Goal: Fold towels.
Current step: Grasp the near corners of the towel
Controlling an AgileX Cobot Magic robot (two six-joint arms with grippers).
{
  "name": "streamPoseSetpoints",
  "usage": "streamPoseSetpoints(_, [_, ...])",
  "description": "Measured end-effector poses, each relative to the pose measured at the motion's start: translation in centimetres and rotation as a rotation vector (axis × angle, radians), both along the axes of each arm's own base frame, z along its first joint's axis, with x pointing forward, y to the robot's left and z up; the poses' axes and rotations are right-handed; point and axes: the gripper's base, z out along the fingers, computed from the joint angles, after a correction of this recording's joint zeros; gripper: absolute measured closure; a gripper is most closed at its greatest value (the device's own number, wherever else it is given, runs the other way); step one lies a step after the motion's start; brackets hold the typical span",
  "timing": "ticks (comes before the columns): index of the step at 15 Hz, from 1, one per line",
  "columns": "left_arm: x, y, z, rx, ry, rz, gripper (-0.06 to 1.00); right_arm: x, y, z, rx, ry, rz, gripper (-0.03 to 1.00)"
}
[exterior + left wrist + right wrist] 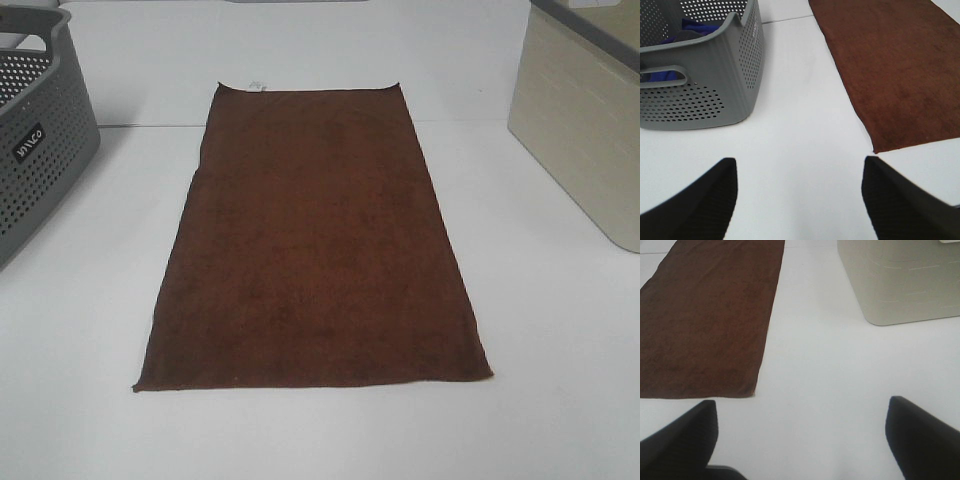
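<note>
Nearest, at the left gripper (799,167): released, jaws part open, nothing between them but bare bench (800,125). Hovers high above the bench, well away from the near left corner of the towel (900,70). Same again at the right gripper (802,404): released and empty, held high, well away from the near right corner of the cloth. Farther out, shows the towel flat and fully spread, running lengthwise down the middle of the bench, one short edge toward the near edge, the other toward the far edge with a small white tag (254,85) on it. No crease, no fold anywhere. Beyond, at the left edge, a grey perforated basket (40,150) with something blue inside; at the right edge, a pale bin (580,130); both clear of the cloth. Looks like the very start: first fold not yet begun, approach to the corners still to come. Calls next for lowering both claws onto the two near corners together, pinching only the hem, lifting evenly, then carrying that short edge over to meet the tagged one. Needs care with the fingertips against the bench, since cloth lying flat probably gives little to catch, and with keeping both sides level so the edges line up.
</note>
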Motion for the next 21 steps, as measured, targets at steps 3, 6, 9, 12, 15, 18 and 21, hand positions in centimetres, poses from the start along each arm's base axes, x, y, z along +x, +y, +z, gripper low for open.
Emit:
streamPoseSetpoints(3, [0.0, 0.0, 0.0, 0.0, 0.0, 0.0, 0.27, 0.0, 0.0, 0.0, 0.0, 0.0, 0.0, 0.12])
streamPoseSetpoints(6, [0.0, 0.0, 0.0, 0.0, 0.0, 0.0, 0.27, 0.0, 0.0, 0.0, 0.0, 0.0, 0.0, 0.12])
streamPoseSetpoints(9, [0.0, 0.0, 0.0, 0.0, 0.0, 0.0, 0.27, 0.0, 0.0, 0.0, 0.0, 0.0, 0.0, 0.12])
streamPoseSetpoints(12, [0.0, 0.0, 0.0, 0.0, 0.0, 0.0, 0.27, 0.0, 0.0, 0.0, 0.0, 0.0, 0.0, 0.12])
streamPoseSetpoints(15, [0.0, 0.0, 0.0, 0.0, 0.0, 0.0, 0.27, 0.0, 0.0, 0.0, 0.0, 0.0, 0.0, 0.12])
streamPoseSetpoints(18, [0.0, 0.0, 0.0, 0.0, 0.0, 0.0, 0.27, 0.0, 0.0, 0.0, 0.0, 0.0, 0.0, 0.12])
streamPoseSetpoints(21, [0.0, 0.0, 0.0, 0.0, 0.0, 0.0, 0.27, 0.0, 0.0, 0.0, 0.0, 0.0, 0.0, 0.12])
